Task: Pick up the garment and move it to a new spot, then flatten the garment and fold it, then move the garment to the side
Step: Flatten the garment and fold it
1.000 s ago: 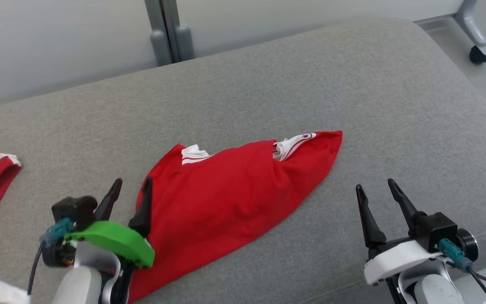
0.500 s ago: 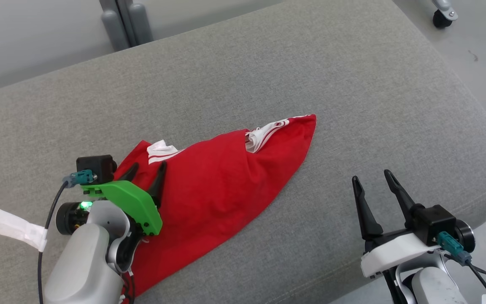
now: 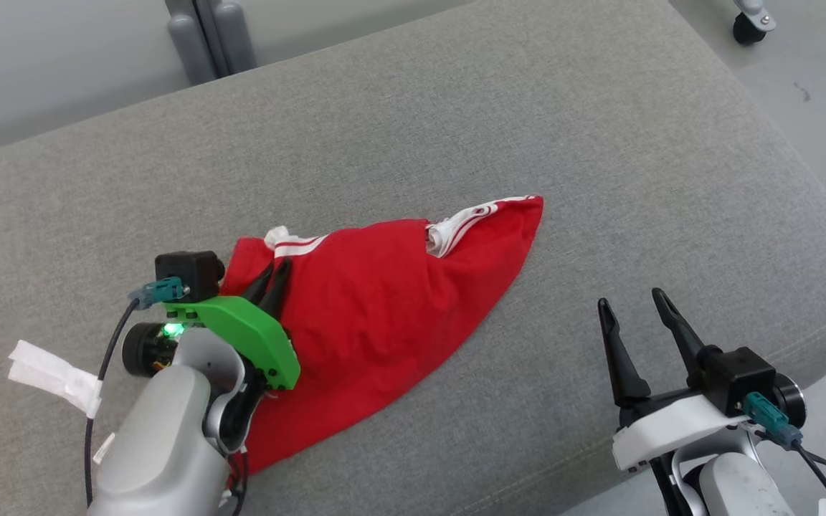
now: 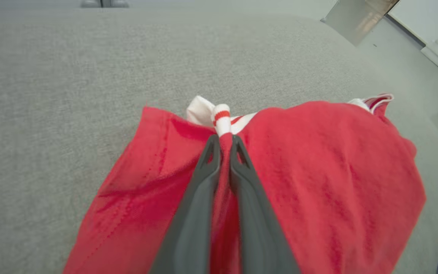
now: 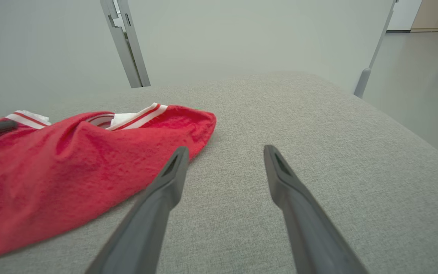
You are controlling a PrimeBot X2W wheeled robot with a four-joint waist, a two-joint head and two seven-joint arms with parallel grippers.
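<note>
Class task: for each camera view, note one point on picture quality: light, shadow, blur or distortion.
Head view: soft, even light, sharp throughout, only a faint shadow along the edge of the red garment. Left wrist view: the left gripper looms oversized and slightly soft towards the bottom edge. Right wrist view: the wide lens stretches the fingers of the right gripper; the wall behind looks pale and hazy.

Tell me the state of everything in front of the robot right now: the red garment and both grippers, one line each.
red garment, bunched up and unfolded, lying on the grey cushion, with one fold beside the white striped trim pinched.
left gripper, shut on the red garment.
right gripper, open and holding nothing, off to the right of the red garment and not touching it.
</note>
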